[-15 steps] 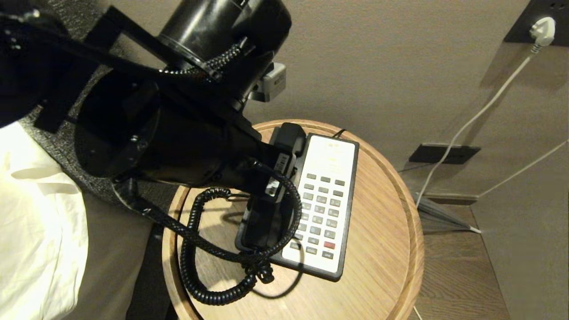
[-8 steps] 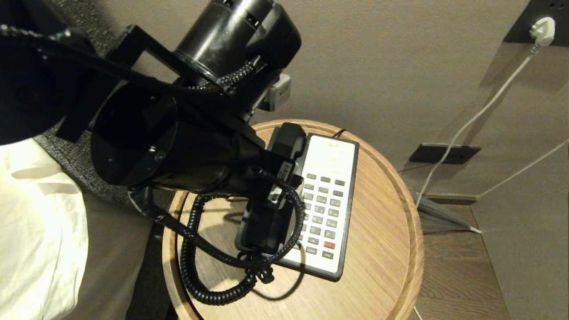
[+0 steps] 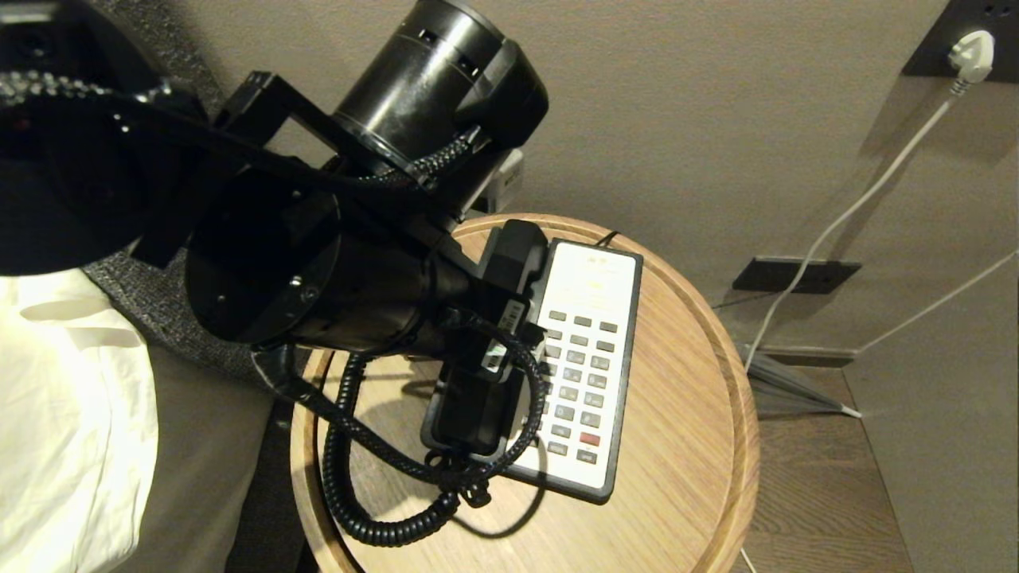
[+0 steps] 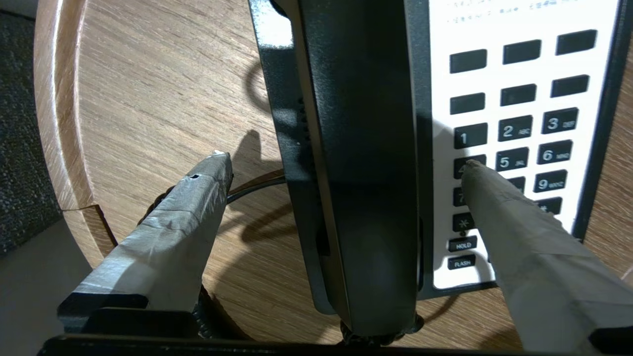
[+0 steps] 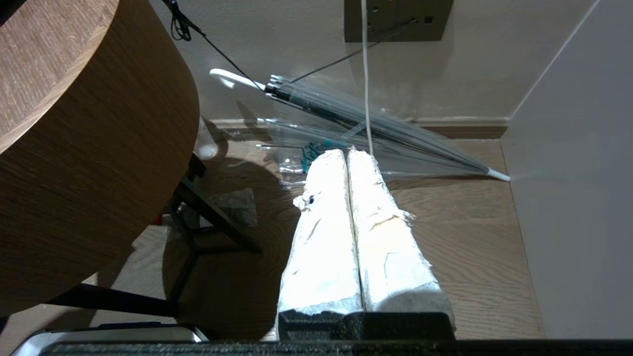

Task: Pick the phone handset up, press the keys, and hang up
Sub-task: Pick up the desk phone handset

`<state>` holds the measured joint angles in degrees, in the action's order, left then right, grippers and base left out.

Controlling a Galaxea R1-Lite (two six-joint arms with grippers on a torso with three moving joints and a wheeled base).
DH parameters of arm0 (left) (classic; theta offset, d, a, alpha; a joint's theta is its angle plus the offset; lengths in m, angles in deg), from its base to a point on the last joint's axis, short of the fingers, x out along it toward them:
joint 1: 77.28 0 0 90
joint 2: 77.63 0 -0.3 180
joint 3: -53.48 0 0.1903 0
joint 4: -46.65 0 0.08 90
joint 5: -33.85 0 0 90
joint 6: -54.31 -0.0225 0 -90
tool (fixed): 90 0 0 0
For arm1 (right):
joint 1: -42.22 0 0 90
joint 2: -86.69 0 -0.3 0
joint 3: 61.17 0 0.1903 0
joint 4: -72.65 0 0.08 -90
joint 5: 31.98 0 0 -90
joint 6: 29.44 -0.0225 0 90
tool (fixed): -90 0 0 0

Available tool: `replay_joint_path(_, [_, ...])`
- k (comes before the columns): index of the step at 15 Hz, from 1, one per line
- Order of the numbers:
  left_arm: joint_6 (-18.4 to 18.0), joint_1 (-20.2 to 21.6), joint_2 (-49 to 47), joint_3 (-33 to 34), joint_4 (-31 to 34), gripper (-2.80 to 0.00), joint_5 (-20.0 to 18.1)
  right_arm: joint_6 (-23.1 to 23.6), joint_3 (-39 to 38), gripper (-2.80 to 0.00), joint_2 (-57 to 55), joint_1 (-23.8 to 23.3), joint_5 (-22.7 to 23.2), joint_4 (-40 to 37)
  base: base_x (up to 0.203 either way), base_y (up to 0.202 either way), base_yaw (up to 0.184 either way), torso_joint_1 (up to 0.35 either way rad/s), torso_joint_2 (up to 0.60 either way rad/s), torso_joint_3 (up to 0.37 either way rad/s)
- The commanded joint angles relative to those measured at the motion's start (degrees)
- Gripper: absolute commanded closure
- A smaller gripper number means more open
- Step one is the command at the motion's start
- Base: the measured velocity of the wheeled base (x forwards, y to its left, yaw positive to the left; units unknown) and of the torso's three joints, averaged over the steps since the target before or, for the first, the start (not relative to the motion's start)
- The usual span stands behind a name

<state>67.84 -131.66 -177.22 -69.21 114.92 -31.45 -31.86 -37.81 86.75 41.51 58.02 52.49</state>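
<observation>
On round table point(image 3: 685, 446) | handset point(image 4: 361, 163) lies cradled on base point(image 3: 617, 382) beside keys point(image 4: 514, 133) | left gripper point(image 4: 346, 168) spread wide, straddling it | lower evenly, squeeze mid-shaft, avoid keys | right gripper point(image 5: 348, 153) pressed together, parked beside table.

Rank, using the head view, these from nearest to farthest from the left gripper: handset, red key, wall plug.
1. Handset, straddled by the open left gripper.
2. Red key, low on the keypad.
3. Wall plug, far corner.

The glossy black phone handset point(image 4: 361, 163) lies cradled beside the grey keys point(image 3: 577, 374).
</observation>
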Motion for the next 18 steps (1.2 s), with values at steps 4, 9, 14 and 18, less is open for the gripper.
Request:
replay_joint_path(4, [0.1,0.2,-0.4,0.0,0.3,0.00,0.2,0.0,-1.1,0.00,0.0,0.0,0.0,0.0,0.000,0.000,0.000,0.000,0.00,0.000])
replay_joint_path(9, [0.2,0.2,-0.5,-0.4,0.2,0.00,0.3,0.0,-1.1,0.00,0.0,0.0,0.0,0.0,0.000,0.000,0.000,0.000,0.00,0.000])
replay_joint_path(14, [0.2,0.2,0.0,-0.6,0.1,0.00,1.6,0.0,-1.1,0.00,0.0,0.0,0.0,0.0,0.000,0.000,0.000,0.000,0.00,0.000])
replay_joint_path(18, [0.1,0.2,1.3,-0.9,0.2,0.00,2.7,0.0,-1.1,0.00,0.0,0.0,0.0,0.0,0.000,0.000,0.000,0.000,0.00,0.000])
